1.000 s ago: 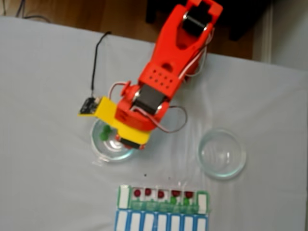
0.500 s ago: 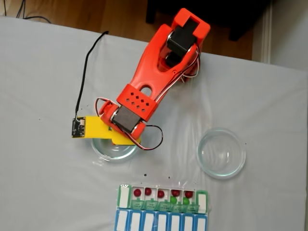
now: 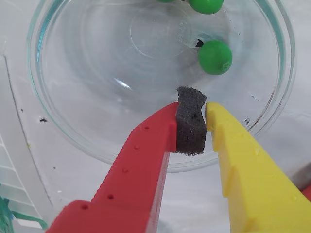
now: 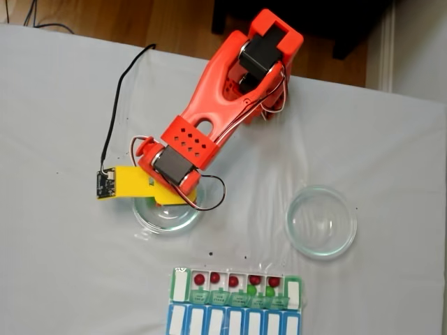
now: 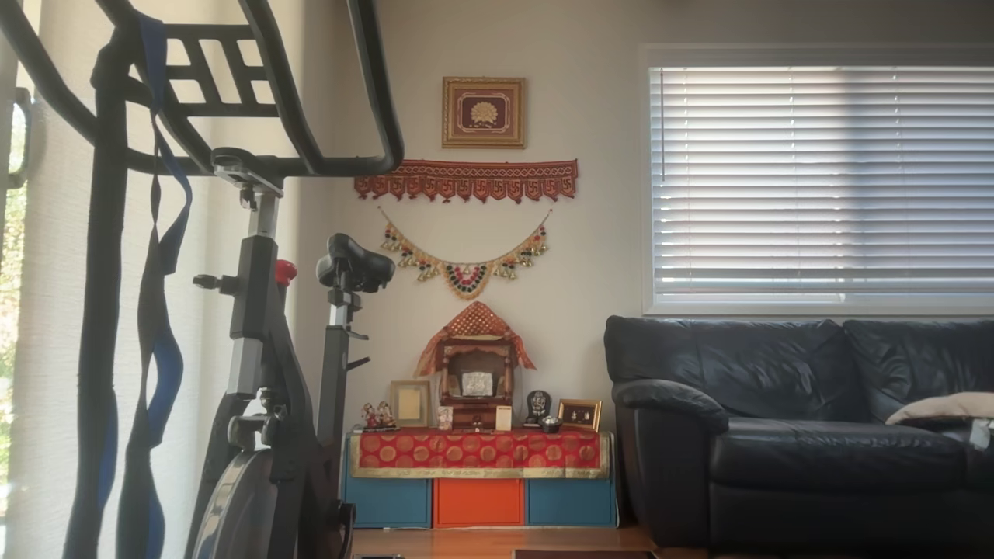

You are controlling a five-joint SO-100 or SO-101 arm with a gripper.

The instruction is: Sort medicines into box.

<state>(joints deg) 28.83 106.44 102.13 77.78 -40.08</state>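
Over the last second the arm has swung toward the left of the fixed view and stretched lower, so its wrist now covers the upper part of the left glass dish (image 4: 165, 215) instead of sitting over its upper right side. In the wrist view the end effector (image 3: 193, 127) has its red and yellow jaws drawn nearly together, with just the dark foam pad (image 3: 190, 121) between them; no ball is in the grip. That reads as an approach still being lined up, not a pick already made.

The medicines left to sort lie in that dish: 1 green ball (image 3: 215, 57) sits in the upper right of the wrist view, just beyond the foam pad, and 2 more green balls are cut by the top edge. The jaws would need to spread before they could close around any of them.

The box (image 4: 236, 301) lies at the bottom centre of the fixed view, well apart from the arm. Its upper row already holds 5 dark red balls (image 4: 199, 279), and a few green balls (image 4: 251, 288) sit just below them toward the right. The second glass dish (image 4: 321, 222) at centre right looks bare.

Judging from this, the red ones are done and the green ones are partly placed. The glossy round balls will likely roll on the glass if nudged off centre.
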